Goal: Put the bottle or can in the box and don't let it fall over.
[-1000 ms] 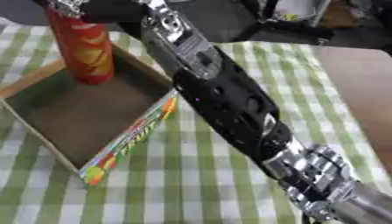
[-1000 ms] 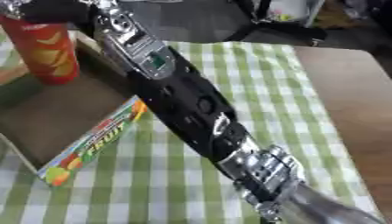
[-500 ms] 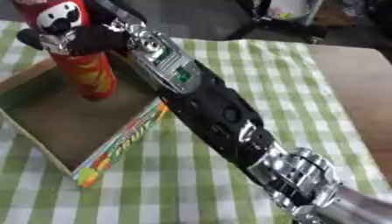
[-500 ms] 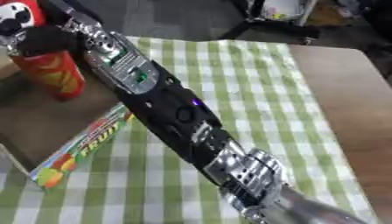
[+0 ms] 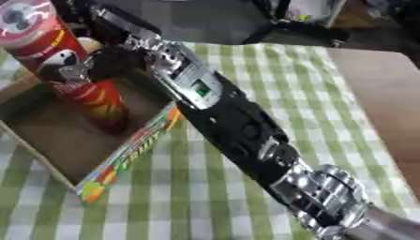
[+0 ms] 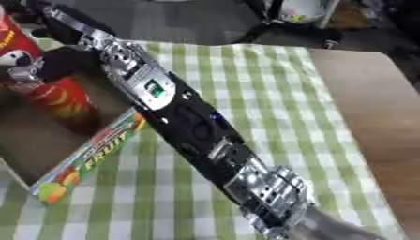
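**Can stands in the box, hand not yet off it**

Green-and-white checked cloth covers the tabletop point(image 5: 246, 61), with bare brown wood showing along the right edge. On the cloth sits an open cardboard box point(image 5: 57, 140) whose near wall carries a bright fruit print. The red can point(image 5: 65, 70), a tall crisp tube, has its base down on the box floor, close to the printed wall. It reads as slightly tilted in these views, though the head camera itself is askew, so I cannot say whether the lean is real.

A second ago the can stood further back in the picture with the arm stretched above it; half a second ago the right hand point(image 5: 102, 65) was already wrapped about its middle. Now the hand has lowered the can, while the box and cloth have barely moved. The dark fingers have opened, with one still against the can at mid-height. The left hand is out of sight.

Judging from this, the placing is nearly done, and the risky part is the release.
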### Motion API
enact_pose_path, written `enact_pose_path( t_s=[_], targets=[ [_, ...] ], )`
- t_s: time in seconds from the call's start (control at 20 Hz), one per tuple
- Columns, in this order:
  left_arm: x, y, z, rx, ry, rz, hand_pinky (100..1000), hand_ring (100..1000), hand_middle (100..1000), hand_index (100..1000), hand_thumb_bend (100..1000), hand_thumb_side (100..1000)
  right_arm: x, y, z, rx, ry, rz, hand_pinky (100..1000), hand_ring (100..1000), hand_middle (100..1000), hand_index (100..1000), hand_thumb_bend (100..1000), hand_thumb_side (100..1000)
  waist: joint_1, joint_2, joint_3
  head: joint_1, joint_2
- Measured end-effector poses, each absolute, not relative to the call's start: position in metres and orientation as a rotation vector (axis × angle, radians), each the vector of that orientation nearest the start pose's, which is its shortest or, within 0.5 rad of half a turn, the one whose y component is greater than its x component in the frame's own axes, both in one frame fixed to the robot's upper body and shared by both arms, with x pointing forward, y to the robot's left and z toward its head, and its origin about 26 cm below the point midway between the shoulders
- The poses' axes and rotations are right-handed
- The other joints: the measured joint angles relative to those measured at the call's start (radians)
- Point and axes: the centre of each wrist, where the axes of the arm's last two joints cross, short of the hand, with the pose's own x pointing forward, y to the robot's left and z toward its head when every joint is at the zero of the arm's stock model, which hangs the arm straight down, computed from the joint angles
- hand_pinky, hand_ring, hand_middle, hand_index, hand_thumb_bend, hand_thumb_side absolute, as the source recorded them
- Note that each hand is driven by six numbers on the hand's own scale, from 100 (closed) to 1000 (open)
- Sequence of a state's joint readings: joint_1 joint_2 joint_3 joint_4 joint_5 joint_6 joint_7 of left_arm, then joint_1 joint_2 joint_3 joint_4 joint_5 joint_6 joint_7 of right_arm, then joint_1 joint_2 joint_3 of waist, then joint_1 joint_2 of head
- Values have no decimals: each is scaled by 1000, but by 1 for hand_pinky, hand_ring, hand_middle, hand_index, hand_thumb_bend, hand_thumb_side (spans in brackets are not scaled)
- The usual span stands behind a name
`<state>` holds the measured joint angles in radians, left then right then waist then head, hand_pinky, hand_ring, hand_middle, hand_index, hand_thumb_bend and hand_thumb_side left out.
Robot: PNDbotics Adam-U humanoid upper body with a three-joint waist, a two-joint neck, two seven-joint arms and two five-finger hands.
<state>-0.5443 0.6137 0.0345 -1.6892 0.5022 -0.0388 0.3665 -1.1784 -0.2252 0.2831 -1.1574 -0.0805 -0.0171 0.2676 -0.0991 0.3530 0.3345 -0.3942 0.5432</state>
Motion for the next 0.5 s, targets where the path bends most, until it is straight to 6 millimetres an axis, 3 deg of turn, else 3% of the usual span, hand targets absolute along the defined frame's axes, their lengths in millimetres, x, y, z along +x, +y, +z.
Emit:
enact_pose_path(
  t_s=[0.5],
  targets=[
    [356,328,247,137,-2232,167,757,896,827,865,580,829,440,-135,324,228,-2188,866,922,984,911,927,531,100,11,-6,-34,38,0]
  ],
)
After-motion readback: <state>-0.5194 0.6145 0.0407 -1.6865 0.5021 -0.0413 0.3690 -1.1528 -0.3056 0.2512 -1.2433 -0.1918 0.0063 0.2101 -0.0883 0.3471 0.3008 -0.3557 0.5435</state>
